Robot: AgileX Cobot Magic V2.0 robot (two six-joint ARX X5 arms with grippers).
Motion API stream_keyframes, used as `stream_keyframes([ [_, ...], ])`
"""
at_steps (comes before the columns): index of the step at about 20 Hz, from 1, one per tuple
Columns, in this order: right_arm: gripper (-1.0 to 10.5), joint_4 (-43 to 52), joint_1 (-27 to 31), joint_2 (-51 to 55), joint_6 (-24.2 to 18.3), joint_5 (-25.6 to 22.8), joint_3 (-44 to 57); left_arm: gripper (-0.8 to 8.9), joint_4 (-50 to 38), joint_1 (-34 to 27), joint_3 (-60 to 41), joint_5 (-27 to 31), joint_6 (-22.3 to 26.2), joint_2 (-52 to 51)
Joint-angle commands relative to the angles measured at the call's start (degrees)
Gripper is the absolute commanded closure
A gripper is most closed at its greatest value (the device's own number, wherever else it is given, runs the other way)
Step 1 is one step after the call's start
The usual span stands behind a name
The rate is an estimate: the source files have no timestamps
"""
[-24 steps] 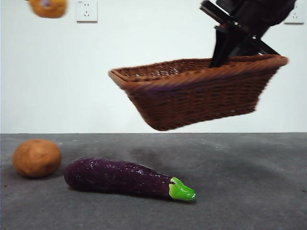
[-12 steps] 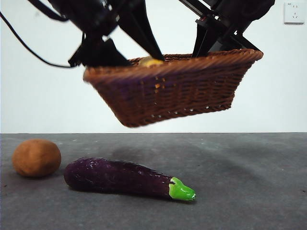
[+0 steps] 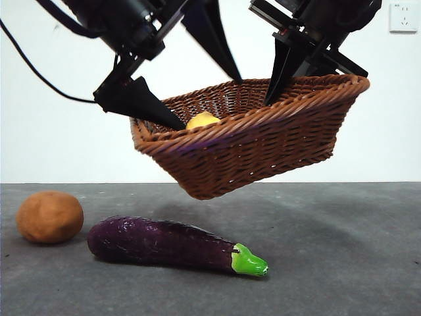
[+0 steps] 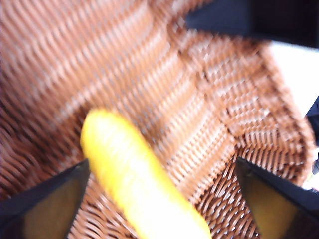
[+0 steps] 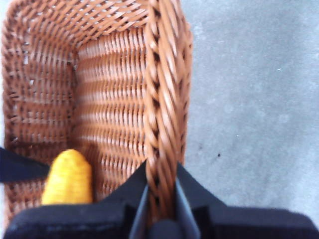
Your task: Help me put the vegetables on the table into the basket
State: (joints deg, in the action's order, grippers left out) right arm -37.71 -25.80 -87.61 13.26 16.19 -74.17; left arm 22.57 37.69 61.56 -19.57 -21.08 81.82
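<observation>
The wicker basket [image 3: 263, 151] hangs tilted above the table [image 3: 342, 263], with my right gripper [image 3: 271, 99] shut on its braided rim [image 5: 162, 99]. The yellow-orange piece [image 3: 202, 120] lies inside the basket, blurred in the left wrist view [image 4: 134, 174] and also showing in the right wrist view [image 5: 67, 179]. My left gripper [image 3: 212, 104] hovers over the basket's left part, open, its jaws spread wide on either side of that piece. On the table below lie the purple eggplant [image 3: 164, 242] and, left of it, the brown potato [image 3: 50, 216].
A white wall with a power socket [image 3: 402, 16] closes the back. A black cable [image 3: 33, 69] trails from the left arm at the upper left. Bare table stretches right of the eggplant.
The yellow-orange piece came in from the upper left with the left gripper and now lies in the basket. The basket moved left, then tipped its opening toward the camera.
</observation>
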Motion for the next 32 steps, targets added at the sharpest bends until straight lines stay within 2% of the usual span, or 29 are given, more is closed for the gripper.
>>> stream_keyframes([
  [1,9.6,0.81,0.07,-0.04,-0.66,-0.31,0.22,3.22,1.99,-0.2,2.12,0.2,-0.13,-2.08],
  [3,9.6,0.79,1.22,-0.04,-1.6,-0.59,0.2,3.22,5.46,-1.01,4.57,1.62,-0.09,-4.15],
  [6,9.6,0.79,4.55,-0.02,-3.13,0.11,0.2,3.22,13.38,-3.15,7.45,9.49,1.01,-8.41],
  [11,9.6,1.75,13.79,0.04,-5.18,7.04,0.0,3.21,30.12,-10.01,7.58,18.69,-0.35,-12.35],
  [13,9.6,1.73,16.52,0.04,-6.45,9.75,-0.2,3.19,32.22,-11.91,7.58,21.18,-2.69,-10.84],
  [16,9.6,1.66,18.05,0.04,-8.63,12.26,-0.2,3.19,32.26,-15.98,7.58,21.09,-7.72,-6.97],
  [18,9.6,1.64,18.05,0.04,-9.79,14.6,-0.2,3.19,32.89,-18.38,7.58,20.44,-13.11,-2.89],
  [21,9.6,1.62,17.99,0.04,-11.04,17.94,-0.2,3.19,33.94,-19.67,7.58,18.6,-18.53,3.76],
  [25,9.6,0.31,18.01,0.04,-12.28,17.94,-0.2,3.18,32.87,-19.65,7.58,17.97,-23.43,11.8],
  [32,9.6,-0.07,18.01,0.04,-13.35,17.9,-0.2,3.18,26.95,-19.78,7.58,16.33,-24.13,19.52],
])
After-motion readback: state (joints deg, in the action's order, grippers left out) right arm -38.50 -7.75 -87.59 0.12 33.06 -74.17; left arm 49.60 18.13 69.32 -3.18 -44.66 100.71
